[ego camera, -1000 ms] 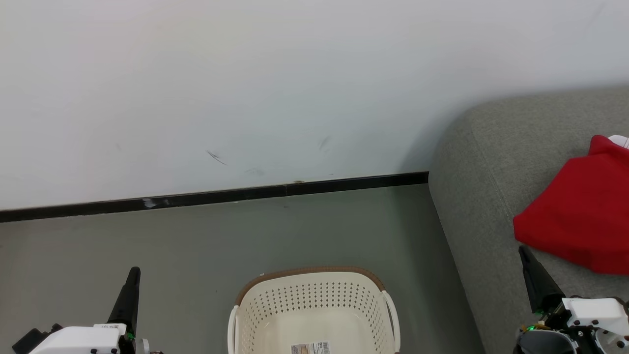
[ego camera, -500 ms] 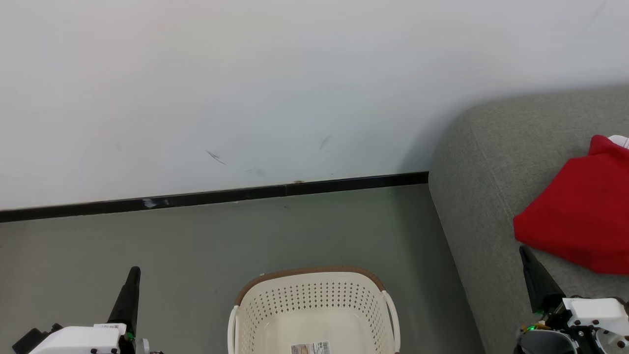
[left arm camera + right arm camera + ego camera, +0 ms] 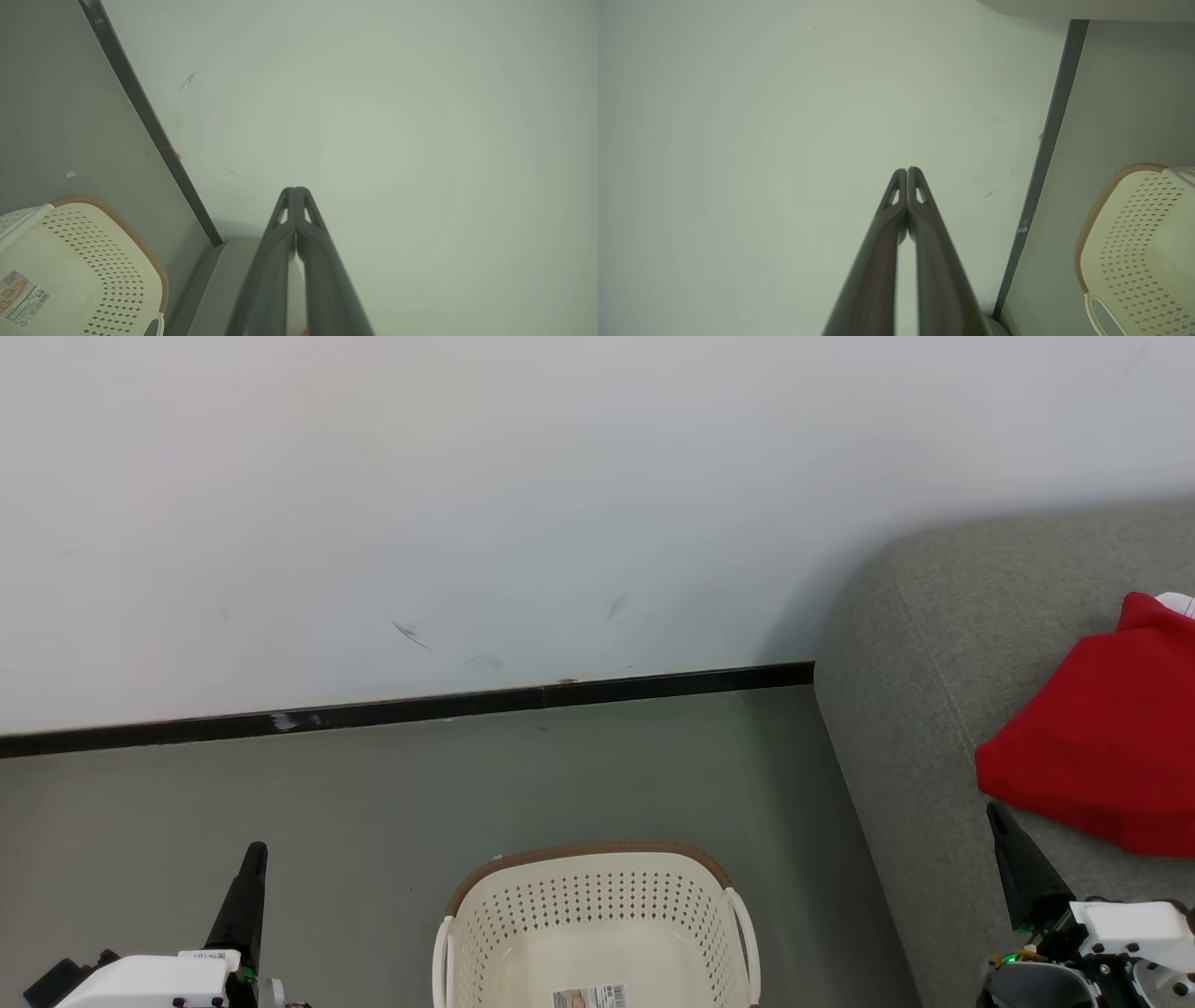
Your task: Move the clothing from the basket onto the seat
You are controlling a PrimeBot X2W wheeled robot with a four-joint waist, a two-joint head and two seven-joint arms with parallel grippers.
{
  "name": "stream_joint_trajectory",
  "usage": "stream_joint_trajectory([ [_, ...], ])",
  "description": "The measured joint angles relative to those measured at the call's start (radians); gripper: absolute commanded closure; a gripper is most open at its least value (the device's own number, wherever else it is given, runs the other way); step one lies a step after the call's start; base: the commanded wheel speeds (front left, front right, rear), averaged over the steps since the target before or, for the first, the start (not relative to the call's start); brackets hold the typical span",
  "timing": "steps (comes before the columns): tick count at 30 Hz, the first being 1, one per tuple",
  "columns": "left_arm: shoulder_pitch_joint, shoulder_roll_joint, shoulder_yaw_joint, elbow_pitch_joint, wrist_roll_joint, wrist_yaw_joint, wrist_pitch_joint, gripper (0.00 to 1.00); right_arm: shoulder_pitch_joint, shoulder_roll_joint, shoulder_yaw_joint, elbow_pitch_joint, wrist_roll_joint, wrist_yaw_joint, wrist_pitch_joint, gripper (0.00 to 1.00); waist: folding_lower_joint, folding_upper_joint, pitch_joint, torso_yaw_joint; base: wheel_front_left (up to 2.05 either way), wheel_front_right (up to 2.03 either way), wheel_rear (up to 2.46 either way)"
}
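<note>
The cream-white basket (image 3: 597,915) with a brown rim stands on the floor at the bottom centre, holding no clothing; a barcode sticker (image 3: 590,997) lies on its bottom. Red clothing (image 3: 1102,747) rests on the grey seat (image 3: 924,653) at the right. My left gripper (image 3: 252,855) points up at the lower left, shut and holding nothing, left of the basket. Just below the red clothing, my right gripper (image 3: 995,812) is shut with nothing in it, over the seat's front part. The basket (image 3: 88,275) also appears in the left wrist view, and the basket (image 3: 1139,247) in the right wrist view.
A white wall (image 3: 467,504) with a black baseboard (image 3: 411,709) runs behind the basket. Grey floor (image 3: 373,803) lies between wall and basket. The seat's rounded side stands close to the basket's right.
</note>
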Motion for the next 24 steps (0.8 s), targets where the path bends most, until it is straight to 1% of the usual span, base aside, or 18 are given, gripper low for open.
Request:
stream_joint_trajectory([
  [24, 0.0, 0.0, -0.001, -0.001, -0.006, 0.0, -0.001, 1.0, 0.0, 0.002, -0.005, 0.001, 0.0, 0.0, 0.002, 1.0, -0.0001, 0.0, 0.0, 0.0, 0.0, 0.0, 0.0],
])
